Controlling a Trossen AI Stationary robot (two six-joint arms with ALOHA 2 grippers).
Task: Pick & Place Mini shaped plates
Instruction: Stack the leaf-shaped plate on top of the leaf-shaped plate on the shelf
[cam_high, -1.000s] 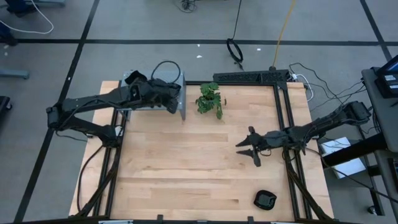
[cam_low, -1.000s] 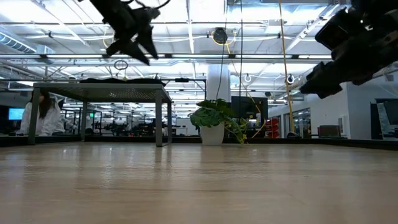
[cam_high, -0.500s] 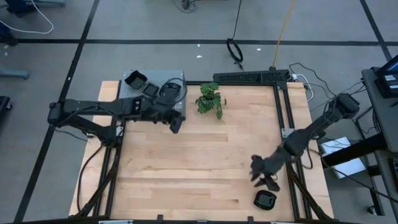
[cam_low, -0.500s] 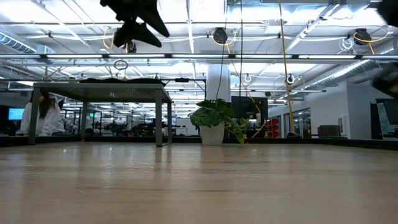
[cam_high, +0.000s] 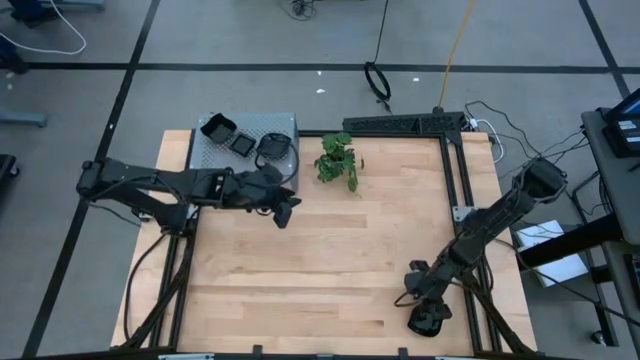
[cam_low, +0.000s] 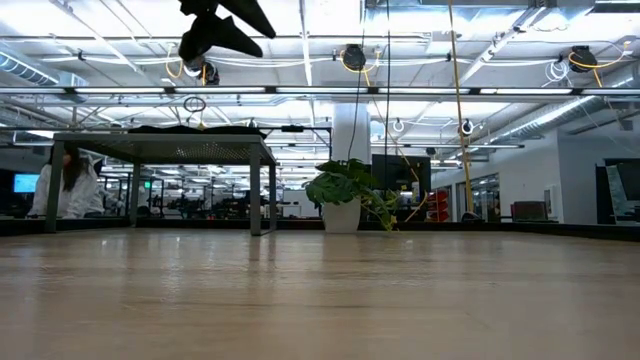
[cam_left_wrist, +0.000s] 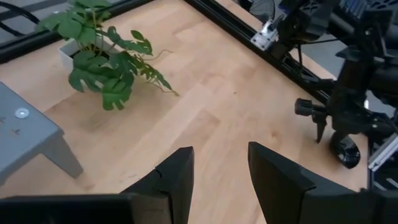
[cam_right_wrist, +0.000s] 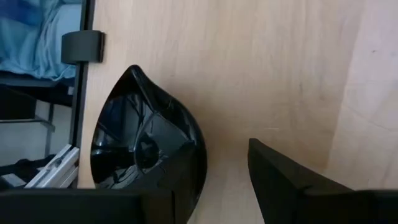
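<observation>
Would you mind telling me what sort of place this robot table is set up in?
Most likely a large open robotics lab or industrial workspace: the low view shows a high ceiling with exposed beams and strip lights, a concrete floor with taped lines surrounds the wooden table, and cables trail beside it.

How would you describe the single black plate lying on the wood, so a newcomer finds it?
Start at the wooden table and go to its near right corner, beside the black frame rail. The mini plate lies there under the right gripper; it alone sits on bare wood, teardrop-shaped.

Glossy plate (cam_right_wrist: 149, 146) (matt wooden table (cam_high: 330, 250))
</observation>
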